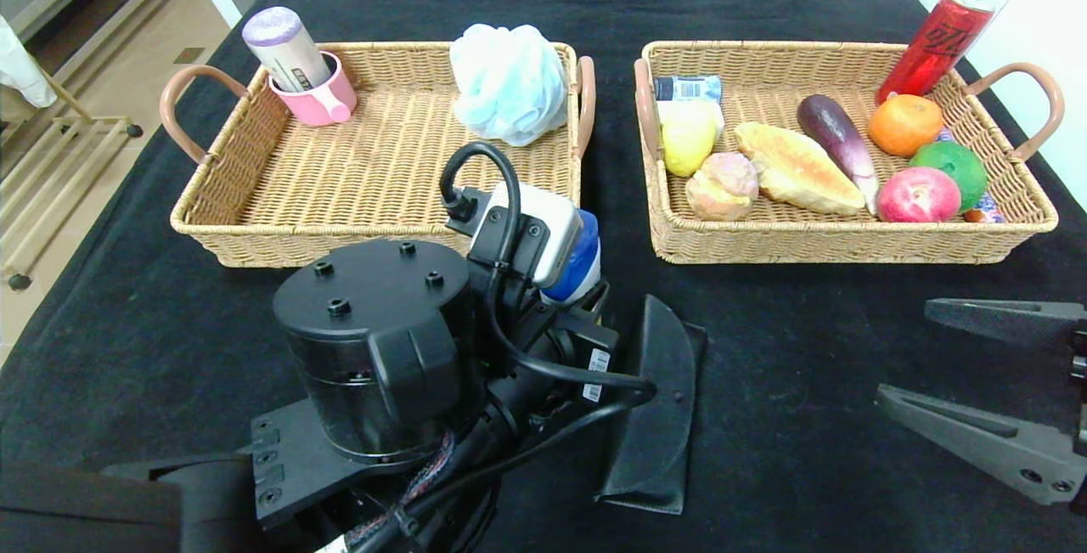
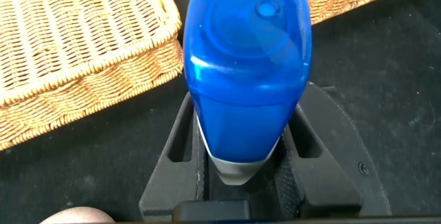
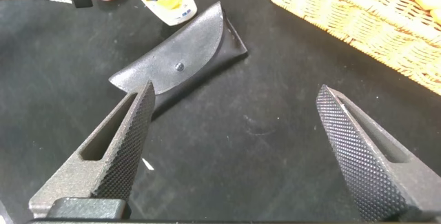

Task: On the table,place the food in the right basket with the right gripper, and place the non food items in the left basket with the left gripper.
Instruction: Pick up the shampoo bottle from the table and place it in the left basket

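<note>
My left gripper (image 2: 241,124) is shut on a white bottle with a blue cap (image 2: 244,65), held upright just in front of the left basket (image 1: 255,239); in the head view the bottle (image 1: 579,260) shows behind my wrist camera. A black glasses case (image 1: 658,400) lies on the black cloth beside that arm, and also shows in the right wrist view (image 3: 176,55). My right gripper (image 1: 921,349) is open and empty over the cloth at the front right, in front of the right basket (image 1: 849,243).
The left basket holds a pink cup (image 1: 316,98) with a purple-capped tube and a pale blue bath pouf (image 1: 509,81). The right basket holds bread (image 1: 798,166), an eggplant (image 1: 836,132), fruit and a red can (image 1: 934,43). The table's left edge drops to the floor.
</note>
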You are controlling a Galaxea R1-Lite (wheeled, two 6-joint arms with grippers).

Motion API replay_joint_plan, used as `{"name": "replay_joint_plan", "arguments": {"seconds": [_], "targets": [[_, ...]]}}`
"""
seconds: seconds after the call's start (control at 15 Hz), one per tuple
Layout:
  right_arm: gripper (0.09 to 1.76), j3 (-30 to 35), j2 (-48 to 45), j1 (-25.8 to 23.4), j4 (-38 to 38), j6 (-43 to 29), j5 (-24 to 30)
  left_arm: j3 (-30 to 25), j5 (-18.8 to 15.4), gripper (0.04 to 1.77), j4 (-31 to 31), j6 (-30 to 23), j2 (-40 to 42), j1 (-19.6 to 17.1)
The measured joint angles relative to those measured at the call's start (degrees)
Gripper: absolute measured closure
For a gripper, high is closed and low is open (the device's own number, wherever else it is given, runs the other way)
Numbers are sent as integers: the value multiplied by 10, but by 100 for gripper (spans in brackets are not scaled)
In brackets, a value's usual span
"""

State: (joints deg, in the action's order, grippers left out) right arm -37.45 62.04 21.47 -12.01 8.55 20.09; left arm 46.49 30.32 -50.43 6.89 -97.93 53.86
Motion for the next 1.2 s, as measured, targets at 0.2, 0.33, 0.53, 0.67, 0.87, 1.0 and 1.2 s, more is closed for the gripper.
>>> {"name": "replay_joint_plan", "arguments": {"seconds": [0.2,0.33,0.53,0.67,0.87,1.0,1.2], "targets": [[14,0,1,0,0,0,0,0,0,122,0,0,0,0],[14,1,1,0,0,1,0,0,0,122,0,0,0,0],[14,2,1,0,0,1,0,0,0,122,1,-1,2,0],[14,2,1,1,0,1,0,-3,-4,122,0,-3,4,0],[14,3,1,2,0,1,0,-10,-8,122,-21,0,9,3],[14,3,1,2,0,0,0,-11,-7,122,-33,2,11,4],[14,3,1,2,0,0,0,-11,-8,122,-31,0,26,4]]}}
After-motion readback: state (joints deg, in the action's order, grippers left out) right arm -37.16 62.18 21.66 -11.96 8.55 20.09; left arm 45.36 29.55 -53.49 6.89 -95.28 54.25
